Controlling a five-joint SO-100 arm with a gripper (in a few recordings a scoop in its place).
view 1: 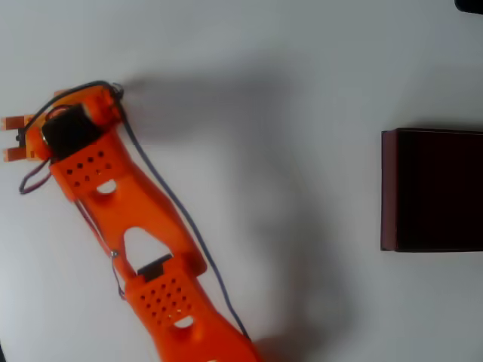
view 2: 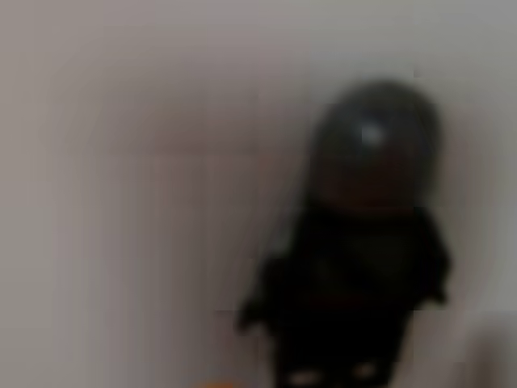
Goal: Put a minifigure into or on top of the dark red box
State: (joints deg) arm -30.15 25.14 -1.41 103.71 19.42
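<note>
— Overhead, what is showing on the white table (view 1: 249, 68)?

— An orange arm (view 1: 143, 226) is lying diagonally across the left half of the picture, running from the bottom edge up toward the upper left. Its gripper (view 1: 15, 138) is sitting near the left edge, two short orange fingertips (view 1: 15, 121) poking out leftward with a small gap between them. A thin dark cable (view 1: 177, 204) is trailing along the arm's right flank, and the arm is casting a broad soft shadow across the middle of the table.

— And the dark red box (view 1: 389, 188)?

— It is resting at the right edge, well apart from the arm, its thin red wall facing left and its nearly black inside facing up. Part of it is running out of the picture.

— Where is the minifigure (view 2: 363, 242) sitting?

— In the wrist view it is looming very close and blurred, right of centre: a rounded grey head above a dark body, standing out against the pale surface. A sliver of orange is peeking in at the bottom edge.

— Is the gripper clamping it?

— Neither picture is settling that; I cannot tell whether the fingers are touching the figure or merely parted beside it.
</note>
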